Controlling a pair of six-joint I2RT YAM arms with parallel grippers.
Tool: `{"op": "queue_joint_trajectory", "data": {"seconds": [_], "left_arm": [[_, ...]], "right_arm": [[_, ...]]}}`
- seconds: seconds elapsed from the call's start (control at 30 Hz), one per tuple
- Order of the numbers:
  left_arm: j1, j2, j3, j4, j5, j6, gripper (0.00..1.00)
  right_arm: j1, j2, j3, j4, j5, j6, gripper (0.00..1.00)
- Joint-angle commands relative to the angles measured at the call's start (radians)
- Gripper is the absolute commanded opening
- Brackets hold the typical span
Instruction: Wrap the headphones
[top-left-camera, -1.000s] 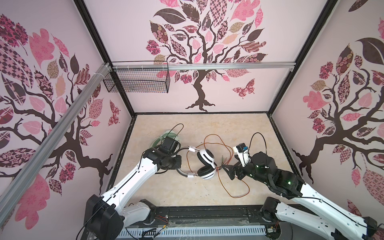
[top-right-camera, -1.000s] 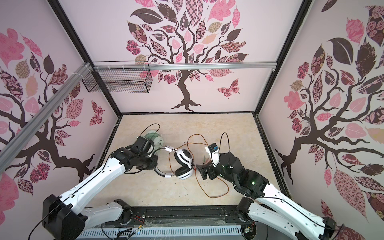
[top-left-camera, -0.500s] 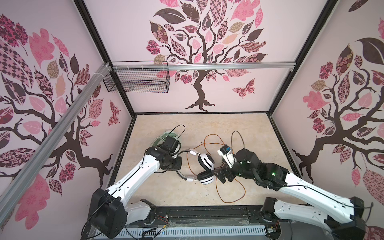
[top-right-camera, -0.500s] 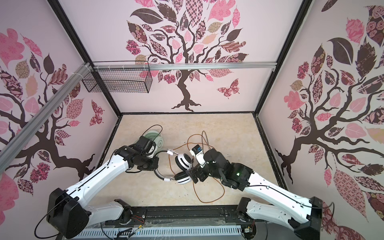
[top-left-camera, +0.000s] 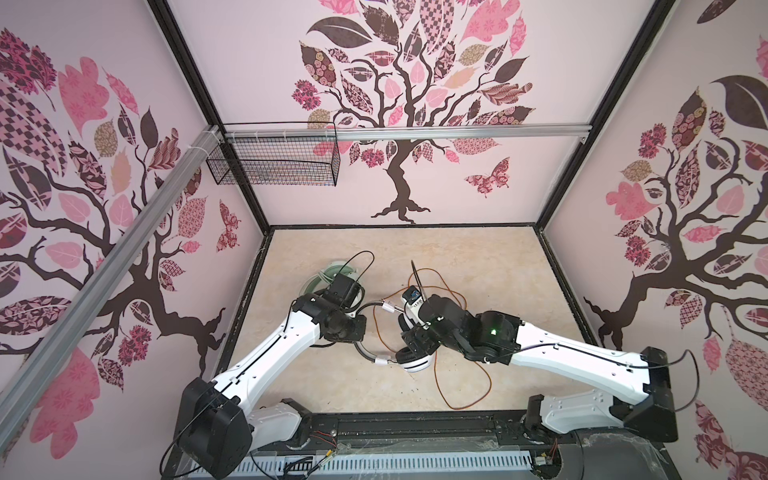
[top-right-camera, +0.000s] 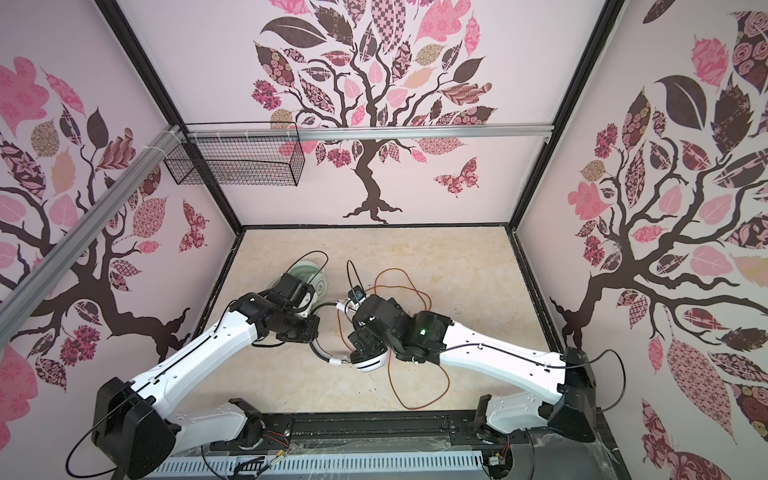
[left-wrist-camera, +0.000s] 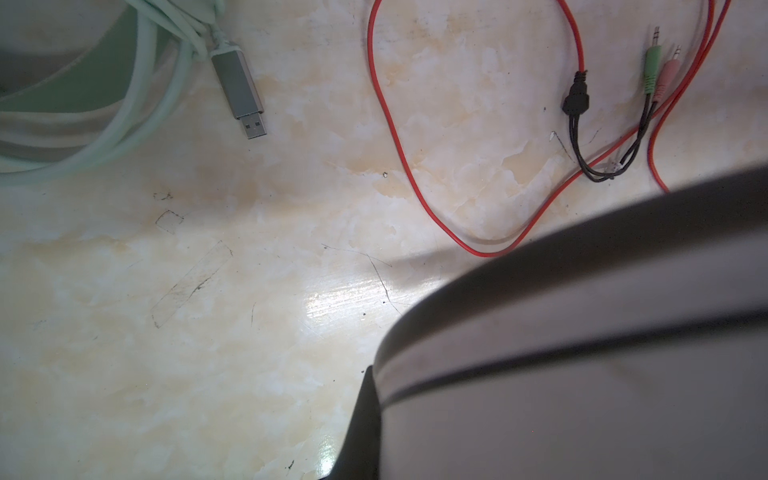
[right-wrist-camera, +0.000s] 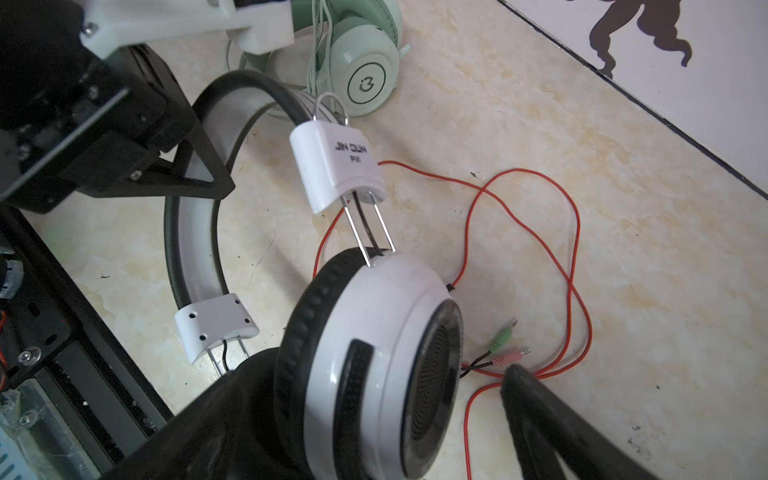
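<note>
a: right tool (right-wrist-camera: 374, 424) gapes wide, gripping nothing, straddling an earcup (right-wrist-camera: 386, 332) of the white and black headset (right-wrist-camera: 332, 166); left tool (right-wrist-camera: 195, 162) is clamped on its headband (right-wrist-camera: 183, 232).
b: which step?
a: i'd say steadying before winding. the orange-red cable (right-wrist-camera: 577, 232) sprawls loose on the table (right-wrist-camera: 644, 299) just beyond; next calls for gripping that earcup. mint-green headset (right-wrist-camera: 365, 62) lies near the left tool.

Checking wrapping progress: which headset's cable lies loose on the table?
The white and black headset: its orange-red cable sprawls in open loops; the mint-green headset has its pale cable coiled.
</note>
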Motion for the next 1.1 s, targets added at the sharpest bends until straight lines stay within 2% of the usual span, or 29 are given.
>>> {"op": "queue_joint_trajectory", "data": {"seconds": [0.0,0.2,0.27,0.37,0.4,0.5,0.53,0.63,0.7,0.8,1.07], "left_arm": [[-0.012,-0.028,0.038,0.030,0.049,-0.015,0.00],[-0.016,-0.040,0.044,0.026,0.059,-0.017,0.00],[-0.018,-0.042,0.047,0.025,0.064,-0.018,0.00],[-0.026,-0.046,0.049,0.025,0.065,-0.019,0.00],[-0.029,-0.047,0.050,0.026,0.065,-0.020,0.00],[-0.031,-0.048,0.054,0.028,0.065,-0.020,0.00],[-0.032,-0.051,0.057,0.028,0.063,-0.020,0.01],[-0.040,-0.063,0.059,0.029,0.028,-0.032,0.30],[-0.054,-0.086,0.053,0.035,-0.023,-0.056,0.41],[-0.074,-0.132,0.036,0.059,-0.083,-0.106,0.46],[-0.122,-0.269,-0.056,0.123,-0.250,-0.192,0.46]], "right_arm": [[0.010,0.062,0.035,-0.048,0.065,-0.005,0.99],[0.012,0.121,0.049,-0.063,0.119,0.019,0.95],[0.010,0.131,0.048,-0.059,0.121,0.022,0.79],[0.010,0.129,0.046,-0.040,0.117,0.034,0.45],[0.011,0.123,0.042,-0.032,0.114,0.038,0.38],[0.010,0.111,0.035,-0.013,0.103,0.057,0.30],[0.010,0.107,0.032,-0.011,0.101,0.066,0.29],[0.010,0.103,0.032,-0.014,0.103,0.091,0.27],[0.010,0.105,0.041,-0.038,0.129,0.115,0.25],[0.002,0.111,0.065,-0.074,0.161,0.150,0.25],[-0.034,0.109,0.090,-0.083,0.134,0.156,0.24]]}}
